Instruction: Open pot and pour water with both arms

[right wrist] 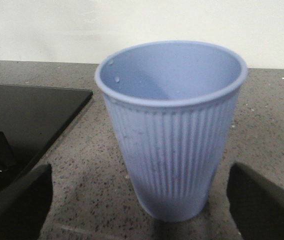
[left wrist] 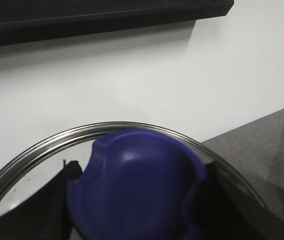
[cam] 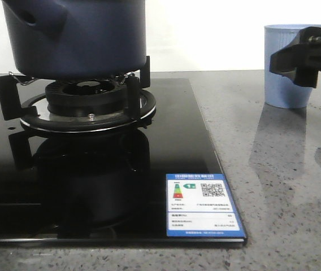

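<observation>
The right gripper (right wrist: 142, 200) is hovering with fingers wide around the cup (right wrist: 172, 130), likely readying a grasp; the left gripper's fingers: cannot tell, though the lid knob (left wrist: 137, 185) is sitting close.

Low front view, close wrist views

Speckled grey stone countertop (cam: 285, 186) carrying a cooktop and a cup.

A glossy black glass cooktop (cam: 172, 147) lies flat on the counter's left part, with a blue-and-white label (cam: 204, 204) near its front right corner. A light blue ribbed cup (cam: 287, 62) stands upright on the bare stone, well apart from the cooktop's right edge, near the white wall (cam: 217, 34).
</observation>
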You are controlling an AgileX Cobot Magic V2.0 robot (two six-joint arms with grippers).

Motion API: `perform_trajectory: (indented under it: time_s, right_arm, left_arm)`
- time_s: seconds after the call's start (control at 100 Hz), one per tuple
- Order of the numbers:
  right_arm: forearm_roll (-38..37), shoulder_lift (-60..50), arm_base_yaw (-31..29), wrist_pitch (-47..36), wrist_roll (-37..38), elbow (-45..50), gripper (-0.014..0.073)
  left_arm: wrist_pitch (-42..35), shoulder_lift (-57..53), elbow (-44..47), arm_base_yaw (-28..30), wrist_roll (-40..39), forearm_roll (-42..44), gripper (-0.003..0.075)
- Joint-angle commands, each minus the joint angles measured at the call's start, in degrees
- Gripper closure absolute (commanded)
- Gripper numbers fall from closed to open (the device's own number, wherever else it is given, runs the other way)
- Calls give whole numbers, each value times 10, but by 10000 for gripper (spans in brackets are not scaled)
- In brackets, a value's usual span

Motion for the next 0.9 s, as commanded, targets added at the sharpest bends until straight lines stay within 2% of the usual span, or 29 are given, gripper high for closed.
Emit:
perform_trajectory:
  time_s: [0.0, 0.36, 0.66, 0.73, 0.89]
  right_arm:
    - [5, 9, 1, -61, -6, -29, -25]
    - [41, 101, -3, -84, -6, -94, -25]
    - [53, 137, -3, -124, -7, -104, -13]
    - [53, 137, -3, -129, -7, -104, 20]
    - [54, 137, -3, -114, -7, -104, 162]
  left_arm:
    - [-26, -19, -24, 2, -3, -28, 445]
    - [-26, -19, -24, 2, -3, -28, 445]
    - [-26, -19, -24, 2, -3, -28, 445]
    - [-26, -19, -24, 2, -3, -28, 445]
    - [-27, -19, -24, 2, -3, -28, 445]
